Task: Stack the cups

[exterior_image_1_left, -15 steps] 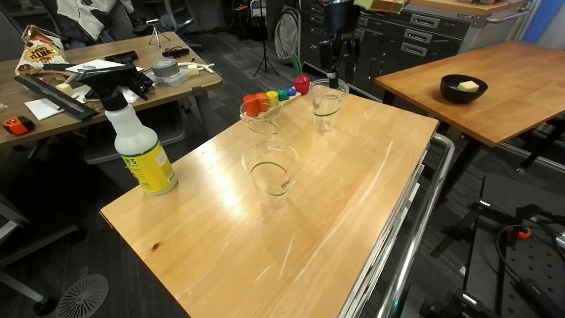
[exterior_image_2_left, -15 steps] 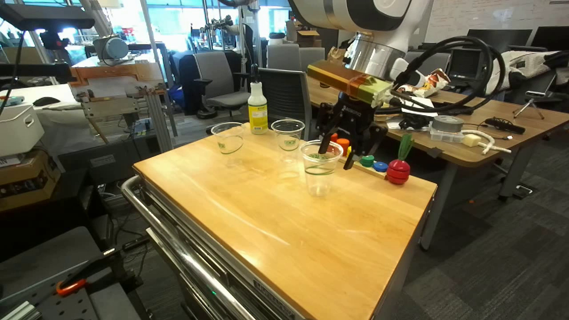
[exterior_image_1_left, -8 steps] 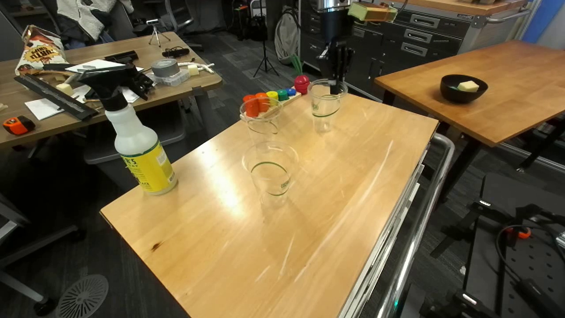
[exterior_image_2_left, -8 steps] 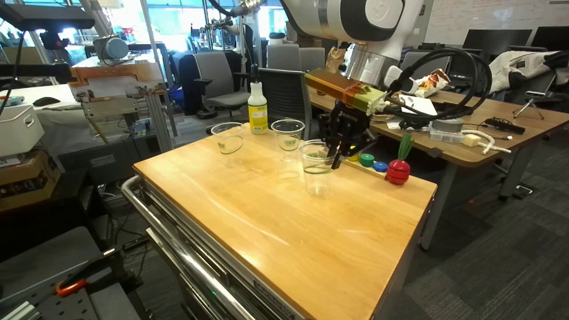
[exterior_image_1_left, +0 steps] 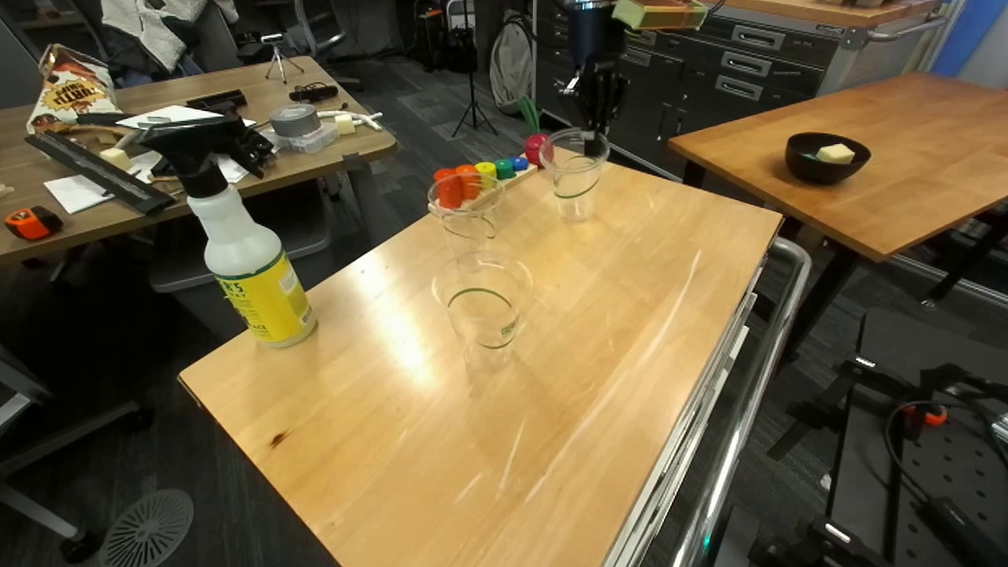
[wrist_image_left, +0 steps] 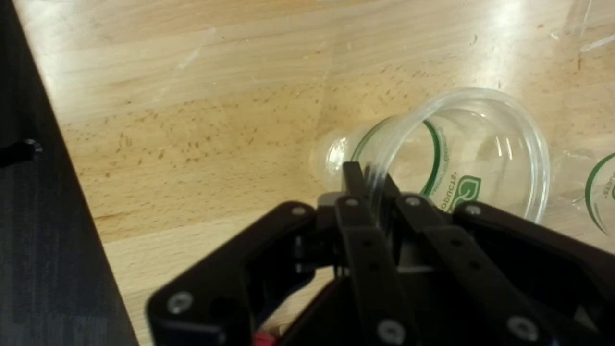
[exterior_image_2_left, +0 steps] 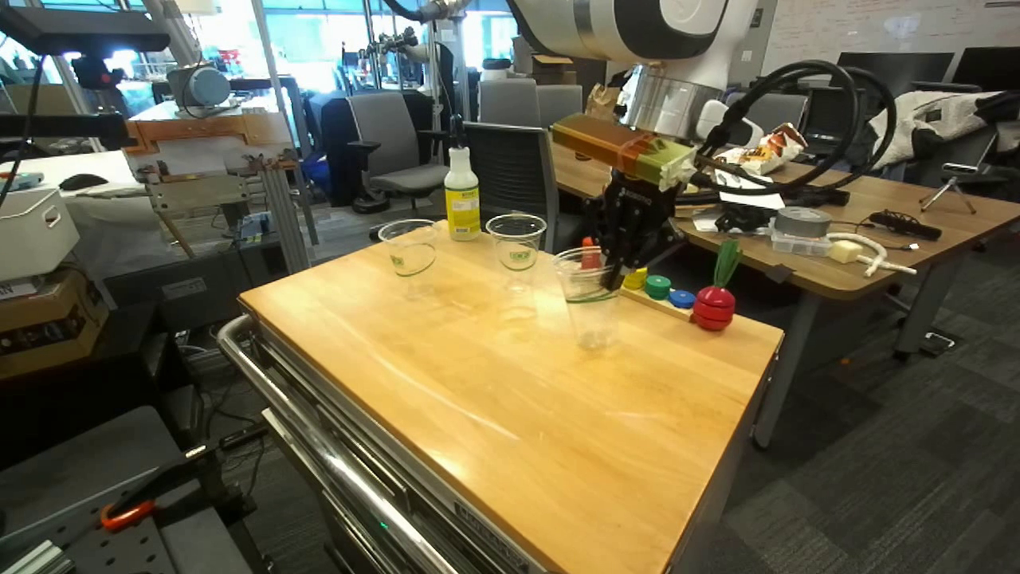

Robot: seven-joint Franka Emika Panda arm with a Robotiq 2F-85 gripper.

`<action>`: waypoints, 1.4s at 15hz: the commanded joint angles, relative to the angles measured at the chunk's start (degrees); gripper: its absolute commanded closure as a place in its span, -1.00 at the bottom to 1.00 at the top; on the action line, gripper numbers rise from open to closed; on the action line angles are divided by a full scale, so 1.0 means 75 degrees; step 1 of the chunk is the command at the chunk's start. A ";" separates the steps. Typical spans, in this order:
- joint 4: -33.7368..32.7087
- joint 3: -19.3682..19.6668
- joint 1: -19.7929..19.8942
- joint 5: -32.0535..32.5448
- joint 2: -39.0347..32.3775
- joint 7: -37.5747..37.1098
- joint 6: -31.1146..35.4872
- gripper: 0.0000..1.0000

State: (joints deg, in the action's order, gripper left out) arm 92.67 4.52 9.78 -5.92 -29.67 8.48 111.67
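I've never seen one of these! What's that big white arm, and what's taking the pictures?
It's a robot arm. Two cameras standing outside it look across the wooden table; another rides on its wrist, peering down past its black tool. That tool pinches the rim of a clear cup, which leans a little. I can't tell whether its bottom touches the table. Other clear cups stand on the table, near a spray bottle. Colourful toy-like pieces sit along one edge.

One clear cup (exterior_image_2_left: 588,304) — upright a second ago, now aslant, rim newly tight in the gripper (wrist_image_left: 369,174)
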 commanded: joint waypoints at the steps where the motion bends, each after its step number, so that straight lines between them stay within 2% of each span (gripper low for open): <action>1: -0.0454 0.0025 -0.0027 -0.0057 0.0278 -0.0626 -0.0411 0.95; 10: -0.2060 -0.0572 -0.0137 -0.1097 0.0421 -0.0456 -0.2720 0.96; 14: -0.2310 -0.0790 -0.0327 -0.1468 0.0145 -0.0439 -0.2840 0.96; 21: -0.2442 -0.0932 -0.0609 -0.1355 -0.0340 -0.0107 -0.2360 0.96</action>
State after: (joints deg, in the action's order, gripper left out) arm 77.28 -1.98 5.39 -15.56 -30.26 5.87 93.65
